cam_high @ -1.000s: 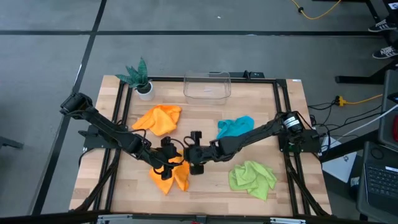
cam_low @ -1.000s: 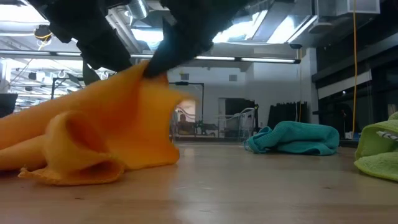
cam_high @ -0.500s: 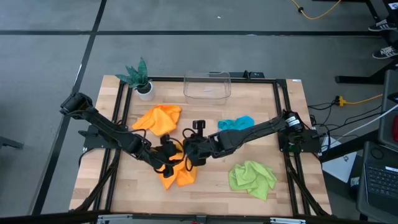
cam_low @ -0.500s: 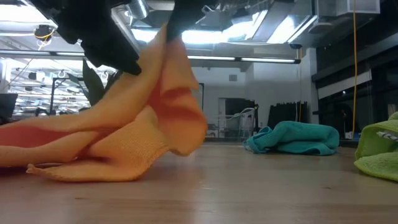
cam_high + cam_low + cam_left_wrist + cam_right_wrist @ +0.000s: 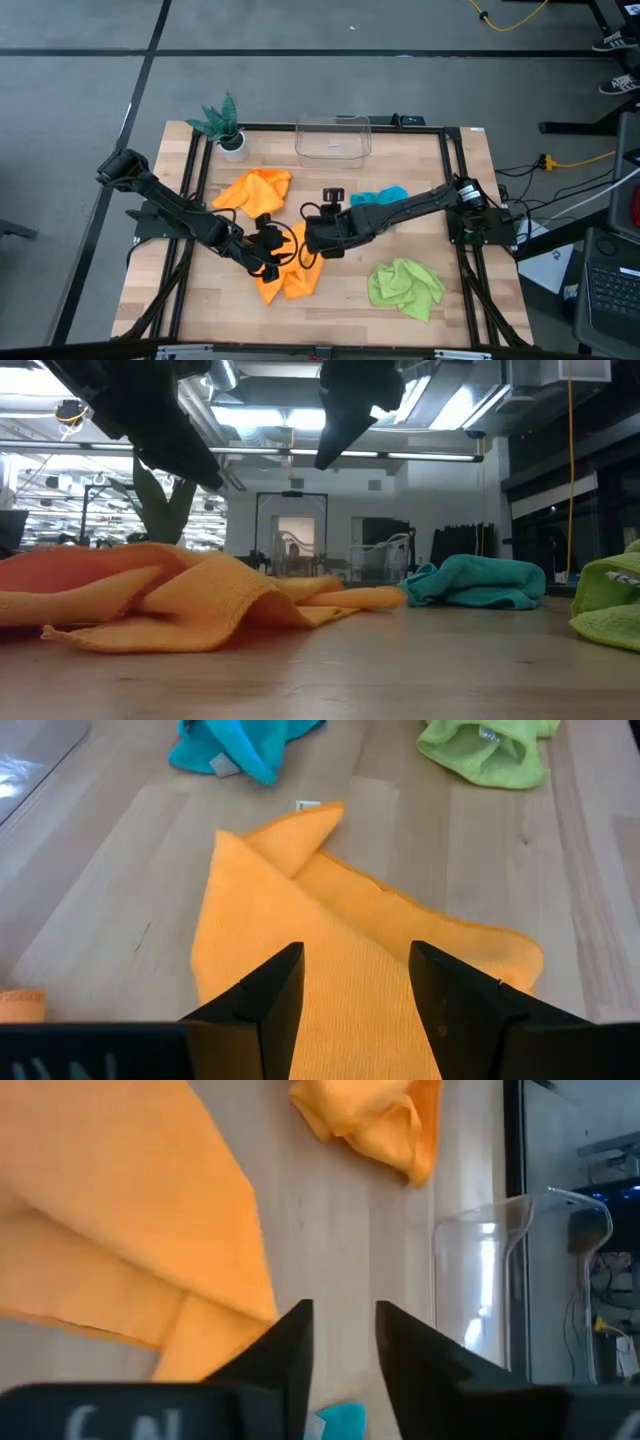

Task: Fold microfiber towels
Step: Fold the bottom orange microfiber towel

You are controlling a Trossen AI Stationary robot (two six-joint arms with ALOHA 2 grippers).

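Observation:
An orange microfiber towel [image 5: 285,278] lies crumpled on the table near the front middle, partly doubled over itself [image 5: 330,930]. My left gripper [image 5: 270,245] hangs open just above it, one finger to either side over the cloth [image 5: 355,990]. My right gripper [image 5: 310,240] hangs open above the towel's far right part [image 5: 343,1345], clear of it in the low view [image 5: 325,455]. A second orange towel [image 5: 255,190], a teal towel [image 5: 380,198] and a lime green towel [image 5: 405,285] lie bunched on the table.
A clear plastic container [image 5: 333,138] stands at the far edge, and a small green plant in a white pot [image 5: 228,128] at the far left corner. Bare wood lies between the orange towel and the green one.
My right gripper has carried a part of the orange towel up and toward the far edge, then opened and let go. The raised part has fallen back and now lies flat, spread toward the table's right. The rest of the towel stayed on the table.

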